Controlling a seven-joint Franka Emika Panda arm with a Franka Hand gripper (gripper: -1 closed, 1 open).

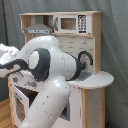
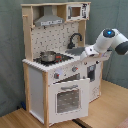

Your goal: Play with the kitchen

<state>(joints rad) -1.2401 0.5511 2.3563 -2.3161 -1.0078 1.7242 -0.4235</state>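
Note:
The kitchen [image 2: 60,75] is a tall white and light-wood toy with a black faucet [image 2: 75,39], a grey sink [image 2: 75,50], a stovetop, knobs [image 2: 56,75], a windowed oven door [image 2: 66,98], a hood [image 2: 49,20] and a microwave [image 2: 75,11]. A small metal pot [image 2: 48,56] sits on the stovetop. In the second exterior view my gripper [image 2: 84,53] reaches in from the right, low over the counter's right end beside the sink. In the first exterior view the kitchen [image 1: 75,30] stands behind my white arm [image 1: 47,75], which hides the gripper and most of the counter.
A grey curtain hangs behind the kitchen in both exterior views. The kitchen stands on a wooden floor [image 2: 112,107]. A rounded counter end [image 1: 100,79] juts out at the first exterior view's right. My arm's wrist with a blue light [image 2: 109,34] hangs to the right of the kitchen.

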